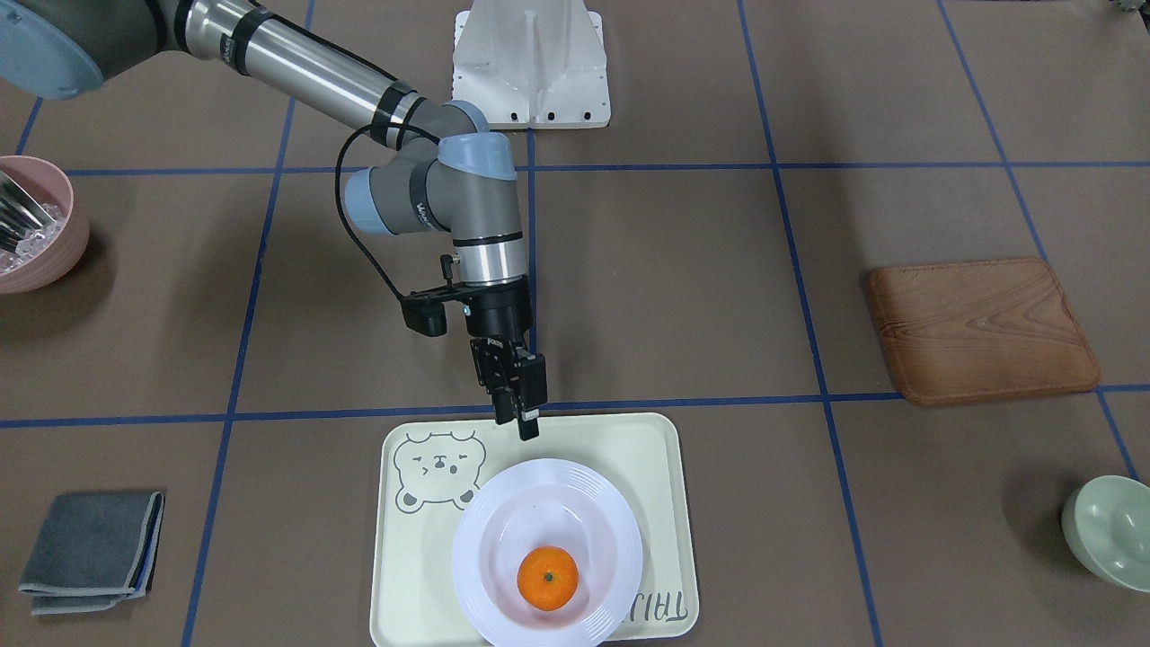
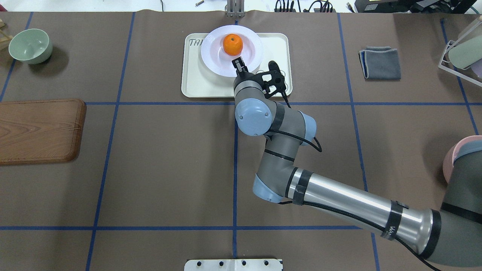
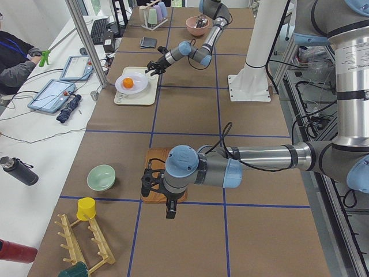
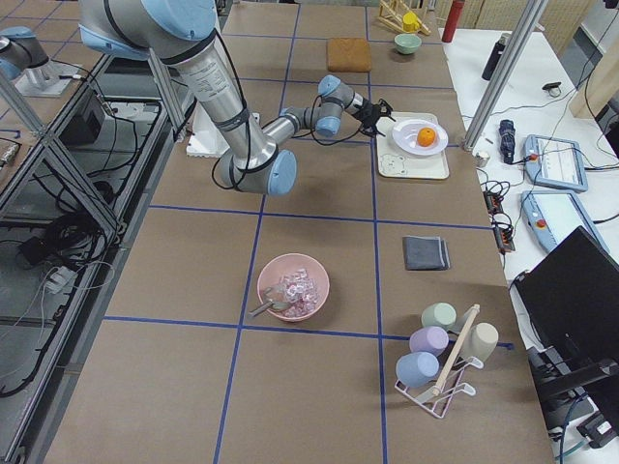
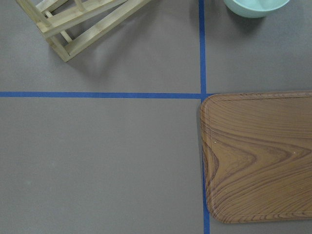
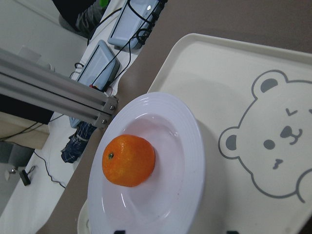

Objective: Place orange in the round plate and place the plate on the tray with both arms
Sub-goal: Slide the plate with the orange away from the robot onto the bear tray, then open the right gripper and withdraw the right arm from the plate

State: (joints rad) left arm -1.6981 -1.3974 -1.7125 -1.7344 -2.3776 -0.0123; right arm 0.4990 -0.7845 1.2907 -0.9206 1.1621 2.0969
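The orange [image 1: 548,578] [image 2: 232,44] [image 6: 128,161] lies inside the white round plate [image 1: 476,539] [image 2: 211,52] [image 6: 195,161]. The plate rests on the cream bear tray [image 1: 647,449] [image 2: 196,82] [image 6: 219,63]. My right gripper [image 1: 521,422] [image 2: 238,62] hovers over the tray's robot-side edge, just short of the plate's rim. Its two fingertips show far apart at the bottom of the right wrist view, so it is open and empty. My left gripper [image 3: 169,206] hangs over the wooden board far from the tray and shows only in the exterior left view, so I cannot tell its state.
A wooden board [image 1: 979,328] [image 2: 37,130] [image 5: 258,156] and a pale green bowl [image 1: 1110,530] [image 2: 30,45] lie on my left side. A pink bowl [image 1: 36,225], a folded grey cloth [image 1: 90,548] and a cup rack [image 4: 440,358] are on my right. A person [image 3: 17,55] sits beyond the tray.
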